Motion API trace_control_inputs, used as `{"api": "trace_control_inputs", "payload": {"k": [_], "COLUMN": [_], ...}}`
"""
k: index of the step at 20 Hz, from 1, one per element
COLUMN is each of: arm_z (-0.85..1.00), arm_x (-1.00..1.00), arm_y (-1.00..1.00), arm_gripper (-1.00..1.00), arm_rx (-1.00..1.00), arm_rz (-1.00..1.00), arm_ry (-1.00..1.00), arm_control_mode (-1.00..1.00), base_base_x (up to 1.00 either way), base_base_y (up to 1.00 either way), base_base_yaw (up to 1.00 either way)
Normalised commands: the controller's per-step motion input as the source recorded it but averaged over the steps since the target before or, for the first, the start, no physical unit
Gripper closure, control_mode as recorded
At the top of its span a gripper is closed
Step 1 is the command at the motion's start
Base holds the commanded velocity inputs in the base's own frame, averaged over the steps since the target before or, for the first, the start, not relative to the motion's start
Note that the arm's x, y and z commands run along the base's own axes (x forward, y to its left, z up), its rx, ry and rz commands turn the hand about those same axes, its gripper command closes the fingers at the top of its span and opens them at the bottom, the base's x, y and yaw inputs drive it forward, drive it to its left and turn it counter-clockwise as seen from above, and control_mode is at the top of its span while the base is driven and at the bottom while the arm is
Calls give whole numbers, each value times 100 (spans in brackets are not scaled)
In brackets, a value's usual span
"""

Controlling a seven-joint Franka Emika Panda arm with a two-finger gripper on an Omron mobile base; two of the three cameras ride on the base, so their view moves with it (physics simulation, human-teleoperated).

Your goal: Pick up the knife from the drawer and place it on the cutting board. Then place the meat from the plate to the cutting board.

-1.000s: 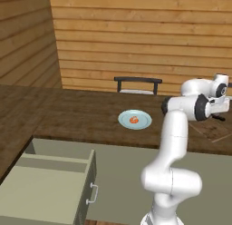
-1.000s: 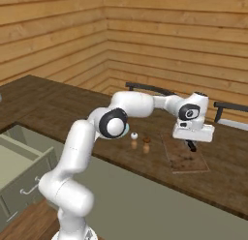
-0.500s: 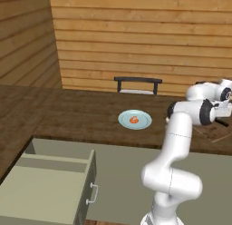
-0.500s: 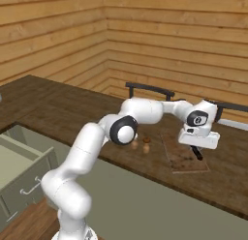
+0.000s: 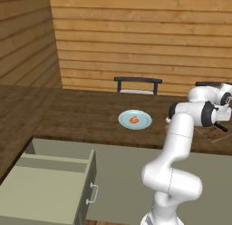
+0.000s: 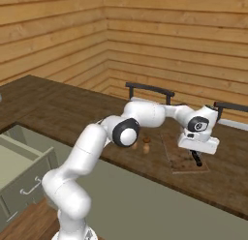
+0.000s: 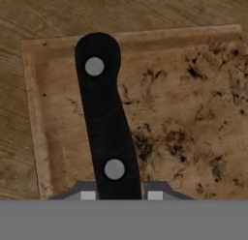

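Knife lies over the board, black handle between the gripper tips, which flank it closely; whether they clamp it I cannot tell. It looks stiff, light, smooth-handled: hold mid-handle. Beyond the board's raised rim, open tabletop offers free room. Meat sits on the plate.

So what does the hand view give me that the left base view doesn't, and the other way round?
Hand view alone: the knife's black handle close up, with two rivets, lying over the cutting board, and the fingertips flanking the handle. Whether they clamp it or have let go cannot be told.

Left base view alone: the pale-blue plate with the meat on it, the open drawer, and the chair behind the table.

Both: the cutting board, seen only as a sliver at the right edge of the left base view, and the dark wooden tabletop.
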Motion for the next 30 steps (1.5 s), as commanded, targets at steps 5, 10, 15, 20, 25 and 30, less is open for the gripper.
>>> {"api": "trace_control_inputs", "payload": {"k": [5, 10, 15, 20, 25, 30], "arm_z": [3, 85, 48, 51, 84, 31], "arm_x": [-5, -65, -45, -2, 16, 5], "arm_y": [3, 52, 100, 100, 100, 100], "arm_gripper": [-100, -100, -100, -100, -100, -100], "arm_rx": [0, -2, -11, -14, -8, -3], "arm_rz": [0, 0, 5, 12, 8, 6], "arm_ry": [-7, -19, -17, -12, -2, 0], "arm_control_mode": [-100, -100, -100, -100, -100, -100], "base_base_x": [0, 0, 0, 0, 0, 0], "base_base_y": [0, 0, 0, 0, 0, 0], "base_base_yaw": [0, 0, 0, 0, 0, 0]}}
